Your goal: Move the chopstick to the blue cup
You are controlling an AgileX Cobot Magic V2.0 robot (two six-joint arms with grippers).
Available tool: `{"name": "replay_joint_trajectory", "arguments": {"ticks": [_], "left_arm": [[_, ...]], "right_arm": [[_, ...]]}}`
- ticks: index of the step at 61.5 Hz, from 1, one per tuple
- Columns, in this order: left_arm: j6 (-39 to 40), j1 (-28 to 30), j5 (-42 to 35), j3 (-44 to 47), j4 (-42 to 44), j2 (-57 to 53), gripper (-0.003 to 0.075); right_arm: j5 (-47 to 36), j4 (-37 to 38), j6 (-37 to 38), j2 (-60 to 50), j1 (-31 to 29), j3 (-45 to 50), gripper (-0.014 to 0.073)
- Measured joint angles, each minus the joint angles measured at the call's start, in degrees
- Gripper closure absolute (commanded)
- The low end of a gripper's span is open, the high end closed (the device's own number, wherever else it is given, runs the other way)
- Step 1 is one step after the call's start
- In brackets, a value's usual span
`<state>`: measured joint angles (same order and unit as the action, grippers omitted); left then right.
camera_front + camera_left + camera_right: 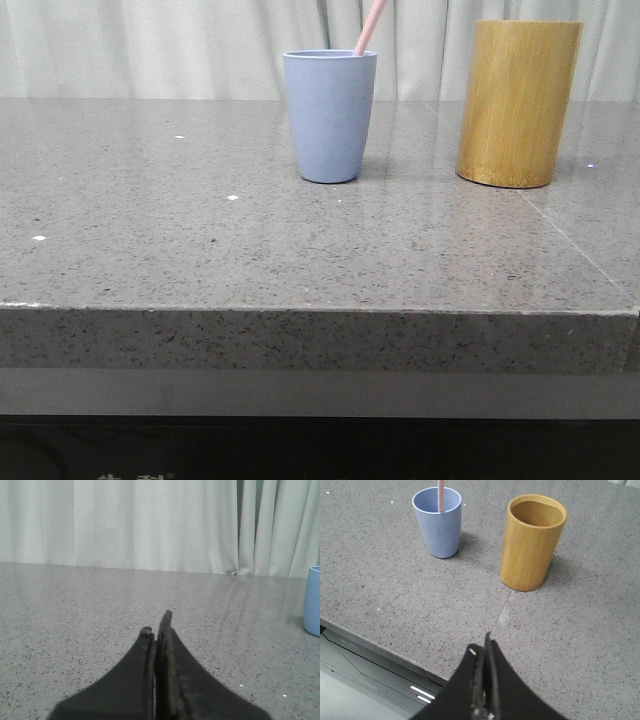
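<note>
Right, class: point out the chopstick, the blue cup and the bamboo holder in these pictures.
chopstick (369, 30), front view, on the pink shaft above the cup's rim.
blue cup (329, 120), front view, on the middle of its outer wall.
bamboo holder (530, 550), right wrist view, on its outer wall below the rim.

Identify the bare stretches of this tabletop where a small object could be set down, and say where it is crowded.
Free: table left of the blue cup, and the strip between both containers and the front edge. Tighter: the gap between cup, holding the chopstick, and bamboo holder.
</note>
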<state>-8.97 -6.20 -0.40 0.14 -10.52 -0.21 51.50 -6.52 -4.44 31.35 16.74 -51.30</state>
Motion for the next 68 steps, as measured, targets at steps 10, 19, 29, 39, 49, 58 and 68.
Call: {"name": "replay_joint_trajectory", "arguments": {"ticks": [10, 19, 29, 39, 49, 58, 68], "left_arm": [[0.3, 0.0, -0.9, 0.0, -0.2, 0.0, 0.0739], [6.7, 0.0, -1.5, 0.0, 5.4, 0.0, 0.0739], [10.3, 0.0, -1.5, 0.0, 8.5, 0.0, 0.0739], [10.8, 0.0, -0.9, 0.0, 8.9, 0.0, 0.0739], [10.8, 0.0, 0.4, 0.0, 9.0, 0.0, 0.0739], [10.8, 0.0, 0.8, 0.0, 9.0, 0.0, 0.0739], [10.8, 0.0, 0.8, 0.0, 9.0, 0.0, 0.0739]], "right_arm": [[0.0, 0.0, 0.0, 0.0, 0.0, 0.0, 0.0659], [0.0, 0.0, 0.0, 0.0, 0.0, 0.0, 0.0659], [0.0, 0.0, 0.0, 0.0, 0.0, 0.0, 0.0659], [0.0, 0.0, 0.0, 0.0, 0.0, 0.0, 0.0659], [0.0, 0.0, 0.0, 0.0, 0.0, 0.0, 0.0659], [0.0, 0.0, 0.0, 0.0, 0.0, 0.0, 0.0659], [0.0, 0.0, 0.0, 0.0, 0.0, 0.0, 0.0659]]}}
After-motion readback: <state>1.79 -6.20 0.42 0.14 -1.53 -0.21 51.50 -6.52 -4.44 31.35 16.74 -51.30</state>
